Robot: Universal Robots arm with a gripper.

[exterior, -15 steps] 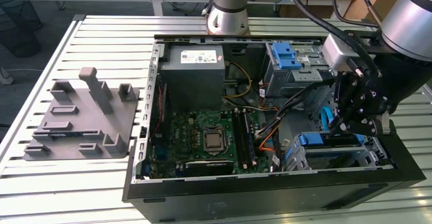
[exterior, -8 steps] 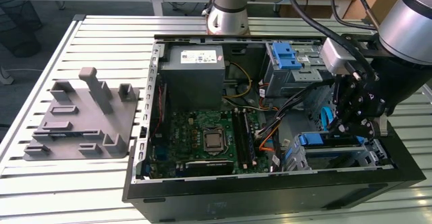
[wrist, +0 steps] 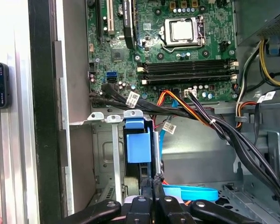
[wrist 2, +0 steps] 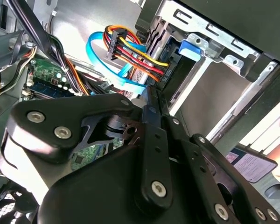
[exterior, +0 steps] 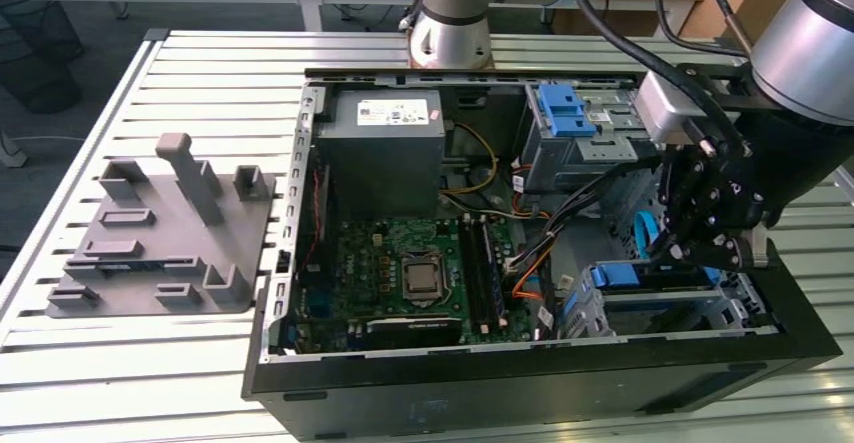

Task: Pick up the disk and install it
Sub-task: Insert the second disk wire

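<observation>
Grey fixture plate [exterior: 158, 233]: lay on the slatted table [exterior: 80, 363], at the exterior view's left, well apart from the case.
Computer case [exterior: 534, 383]: lay open, motherboard [exterior: 407, 273] bare in the middle, grey power supply [exterior: 387, 138] behind it.
Disk [exterior: 650, 276]: sat in the drive bay at the case's front corner, toward the exterior view's right, blue rail up; blue end [wrist: 139, 147] seen in the first wrist view.
Gripper [exterior: 694, 248]: hung just above the disk, fingertips [wrist: 152, 186] pressed together, gripping nothing visible.
</observation>
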